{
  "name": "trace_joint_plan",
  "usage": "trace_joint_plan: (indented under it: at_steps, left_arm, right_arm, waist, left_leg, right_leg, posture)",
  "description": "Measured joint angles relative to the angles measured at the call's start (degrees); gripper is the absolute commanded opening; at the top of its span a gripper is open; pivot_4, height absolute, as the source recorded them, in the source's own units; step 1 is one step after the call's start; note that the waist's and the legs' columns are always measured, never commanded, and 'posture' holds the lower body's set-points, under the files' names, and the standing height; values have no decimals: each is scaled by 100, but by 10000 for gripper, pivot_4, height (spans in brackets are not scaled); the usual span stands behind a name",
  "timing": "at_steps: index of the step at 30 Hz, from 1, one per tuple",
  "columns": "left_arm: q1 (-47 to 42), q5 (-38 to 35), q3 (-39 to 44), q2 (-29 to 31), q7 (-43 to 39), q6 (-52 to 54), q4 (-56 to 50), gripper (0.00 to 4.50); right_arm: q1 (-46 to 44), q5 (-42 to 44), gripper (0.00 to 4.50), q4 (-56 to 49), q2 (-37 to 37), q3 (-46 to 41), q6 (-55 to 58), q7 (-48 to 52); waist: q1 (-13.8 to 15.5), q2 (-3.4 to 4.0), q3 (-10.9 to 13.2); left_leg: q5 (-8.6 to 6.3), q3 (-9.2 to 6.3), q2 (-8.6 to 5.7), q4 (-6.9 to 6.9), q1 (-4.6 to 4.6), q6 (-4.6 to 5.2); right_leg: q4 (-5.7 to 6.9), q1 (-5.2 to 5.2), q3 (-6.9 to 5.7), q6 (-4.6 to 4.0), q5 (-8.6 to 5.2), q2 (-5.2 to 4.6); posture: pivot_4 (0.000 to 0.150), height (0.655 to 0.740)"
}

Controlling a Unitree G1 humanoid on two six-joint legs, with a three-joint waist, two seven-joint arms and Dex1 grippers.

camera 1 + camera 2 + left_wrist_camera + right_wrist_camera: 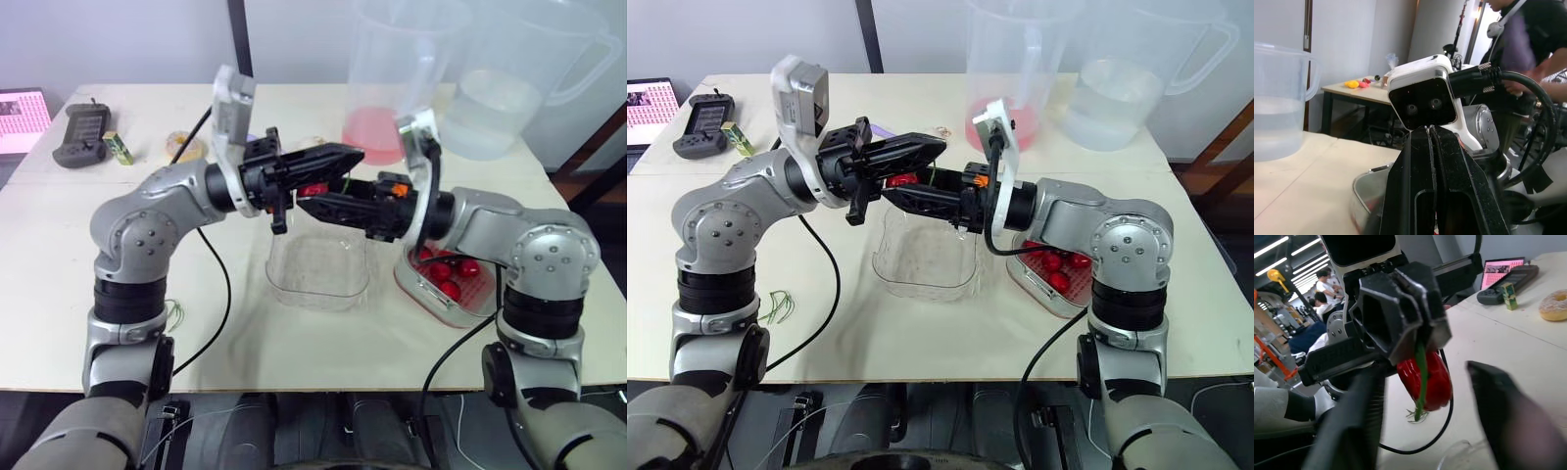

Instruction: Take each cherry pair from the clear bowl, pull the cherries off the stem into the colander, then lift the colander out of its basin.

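Through my right wrist camera I see what the head views only hint at. The cherries (1426, 376) hang as one glossy red lump on a green stem (1421, 363), and the stem is pinched in the closed tips of my left gripper (345, 154). My right fingers (1359, 416) stand wide apart on either side of the fruit. There is clear daylight between the fruit and one finger, and I cannot tell whether the other touches it. That view also catches a donut (1554, 305) far back on the table (59, 284).

My left wrist camera confirms that my left fingers (1418, 196) are pressed flat together. The fruit is hidden there. Beyond the fingers are a jug (1273, 127) with water and a person (1528, 44) in the background.

From the head, both forearms are raised level and point inward, so the two tools meet tip to tip. My right gripper (304, 204) sits just under the left one. The cherries are in the air above the bowl (313, 279). The colander (1031, 291), with red cherries in it, lies just beside the bowl, under my right forearm. Loose stems (776, 305) lie on the table by my left elbow.
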Motion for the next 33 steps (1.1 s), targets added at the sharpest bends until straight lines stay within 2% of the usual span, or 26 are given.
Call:
trace_joint_plan:
  at_steps: [8, 11, 12, 19, 24, 29, 33]
  left_arm:
    - [0, -11, -8, -2, 2, -1, -2, 0]
    - [-1, -10, -13, -2, -13, -10, -1, 0]
    - [-1, -9, -13, -2, -22, -18, 0, 0]
    - [-3, 62, -59, 16, -75, -25, 62, 0]
    - [-18, 91, -196, -9, -113, -36, 105, 0]
    - [-47, 93, -157, -27, -131, -116, 111, 0]
    - [-94, 110, -156, 5, -183, -151, 154, 0]
  right_arm:
    - [-7, 2, 16383, 0, -3, 87, -94, -61]
    - [-7, 50, 3271, 0, -16, 94, -94, -72]
    - [-7, 61, 1195, -2, -26, 95, -93, -71]
    - [87, -85, 1195, -203, -355, 248, -174, 115]
    - [402, -761, 1195, -384, -1267, 730, -364, 780]
    - [731, -1268, 1195, -455, -1703, 1209, -399, 1280]
    - [868, -1363, 1195, -571, -2018, 1177, -432, 1648]
  waist:
    - [-1, 0, 0]
    - [-1, 0, 0]
    - [-1, 0, 0]
    - [4, 0, 0]
    - [10, -1, -1]
    - [-9, 0, 0]
    - [10, 0, 0]
  left_leg:
    - [0, 0, 0, -1, 0, 0]
    - [0, 0, 0, -1, 0, 0]
    - [0, 0, 0, -1, 0, 0]
    - [0, 0, 0, -1, -1, 0]
    - [0, 1, -1, 0, -2, 0]
    - [0, 0, 0, -2, -1, 0]
    - [0, 2, -1, 1, -2, 0]
  right_leg:
    - [0, 0, 0, 0, 0, 1]
    - [-1, 0, 0, 0, 0, 0]
    - [0, 0, 0, 0, 0, 0]
    - [-2, 0, 0, 0, 0, 0]
    - [-7, 0, -1, -2, -1, -2]
    - [-4, -3, 0, -2, -1, 1]
    - [-5, -2, 0, -2, -1, 0]
  posture:
    - [1500, 7400]
    - [1500, 7400]
    - [1500, 7400]
    - [1500, 7400]
    - [1500, 7400]
    - [1500, 7400]
    - [1500, 7400]
